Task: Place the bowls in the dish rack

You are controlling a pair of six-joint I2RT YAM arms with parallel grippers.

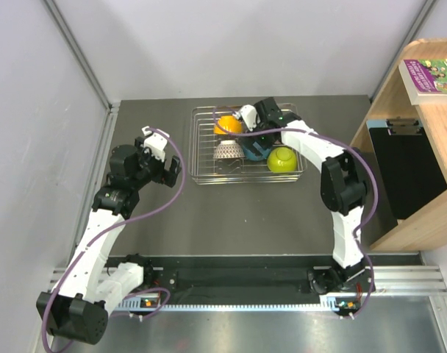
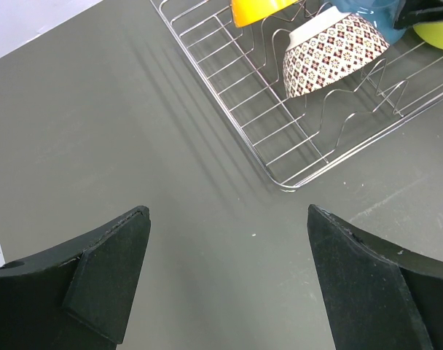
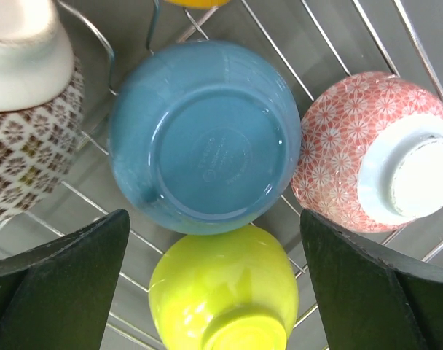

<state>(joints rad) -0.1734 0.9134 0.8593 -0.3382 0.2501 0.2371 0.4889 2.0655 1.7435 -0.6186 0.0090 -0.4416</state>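
Observation:
The silver wire dish rack (image 1: 196, 147) stands at the table's back middle. It holds the orange bowl (image 1: 228, 124), the mosaic bowl (image 1: 228, 151), the blue bowl (image 1: 254, 152) and the lime green bowl (image 1: 281, 159). My right gripper (image 1: 259, 136) hovers open over the rack. In the right wrist view, its open jaws (image 3: 214, 215) straddle the upturned blue bowl (image 3: 207, 109) and green bowl (image 3: 221, 292), touching neither. The pinkish bowl (image 3: 338, 146) lies to their right, the mosaic bowl (image 3: 25, 153) to their left. My left gripper (image 1: 161, 158) is open and empty (image 2: 229, 211) over bare table left of the rack (image 2: 280, 157).
A wooden shelf unit (image 1: 429, 213) stands at the right with a book (image 1: 433, 77) on top and a black clipboard (image 1: 407, 165) against its side. Grey walls close in the left and back. A metal rail (image 1: 245, 283) runs along the near edge.

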